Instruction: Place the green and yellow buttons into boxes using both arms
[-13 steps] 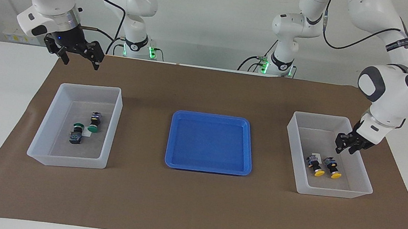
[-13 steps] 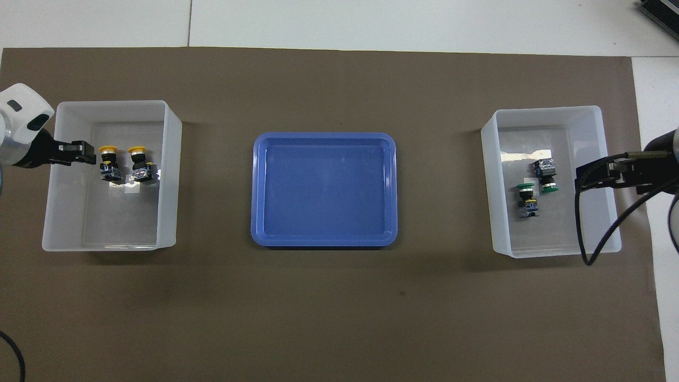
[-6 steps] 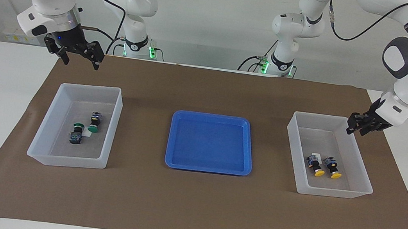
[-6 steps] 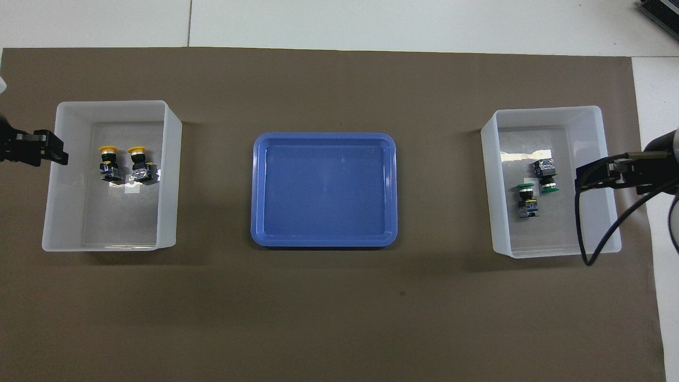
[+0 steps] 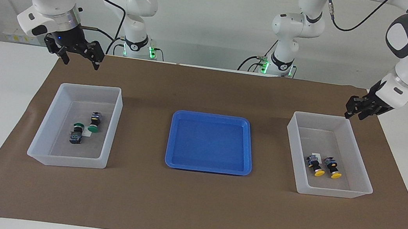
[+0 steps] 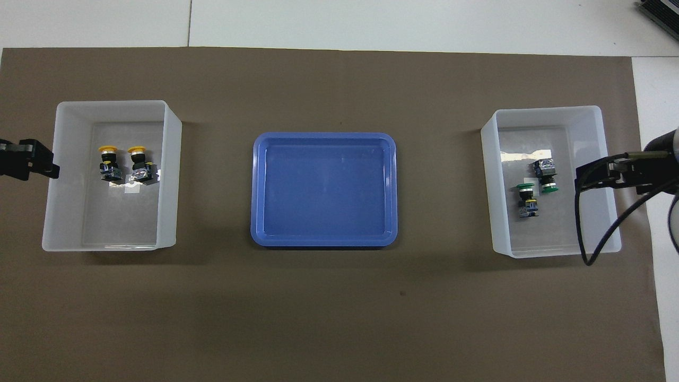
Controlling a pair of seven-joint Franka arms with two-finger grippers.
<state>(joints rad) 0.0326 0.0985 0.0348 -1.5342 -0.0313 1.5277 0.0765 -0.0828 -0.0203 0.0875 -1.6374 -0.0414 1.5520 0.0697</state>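
Translucent white boxes sit at either side of the frame: one [image 5: 363,171] holds both yellow buttons [image 5: 324,166], the other [image 5: 44,133] both green buttons [image 5: 86,127]. Right end effector [image 5: 78,59], upper left, gapes empty; left end effector [image 5: 358,109], upper right, holds nothing, opening unclear.

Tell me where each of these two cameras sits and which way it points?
Facing view: high across the table, looking back at the robots; both arms show in part, the right gripper and left gripper raised.
Overhead view: high above the robots' end, looking steeply down; only the left gripper and right gripper show at the edges.
Shared: the blue tray, the box of yellow buttons and the box of green buttons, half a turn apart.
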